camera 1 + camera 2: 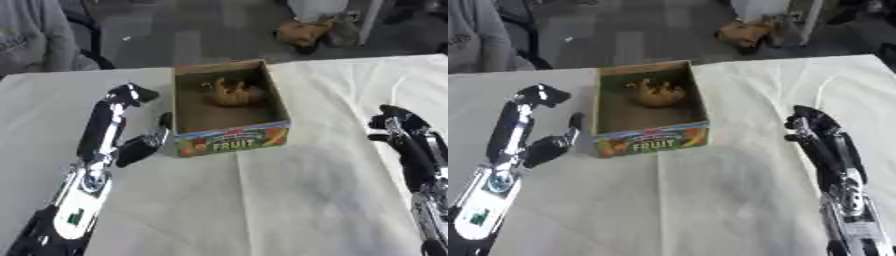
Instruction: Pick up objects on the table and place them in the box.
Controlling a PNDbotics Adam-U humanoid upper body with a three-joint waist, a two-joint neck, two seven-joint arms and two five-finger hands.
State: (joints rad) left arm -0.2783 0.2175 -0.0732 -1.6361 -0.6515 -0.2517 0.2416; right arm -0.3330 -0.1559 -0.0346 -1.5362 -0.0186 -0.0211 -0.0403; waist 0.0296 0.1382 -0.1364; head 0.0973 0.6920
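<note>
**Left eye view**
- Box (229, 137): open cardboard carton, printed fruit panel on the near wall, standing mid-table on the white cloth (262, 200). Judged light and fairly stiff, though the thin walls would give if squeezed.
- Toy (232, 92): tan-brown, lumpy, animal-like shape lying inside the box toward its far end. Judged soft, light, not slippery and not fragile; best taken around its bulky middle, not by the thin protruding bits.
- Left hand (131, 120): just left of the box, fingers extended upward and thumb spread toward the near-left corner of the carton; it holds nothing. Whether the thumb touches the wall cannot be told.

**Right eye view**
- Right hand (815, 131): well right of the box, over bare cloth, empty; fingers appear bent at the tips, but whether spread or closed cannot be told.
- No other loose item shows on the table; judged, the picking is done or nearly so.
</note>
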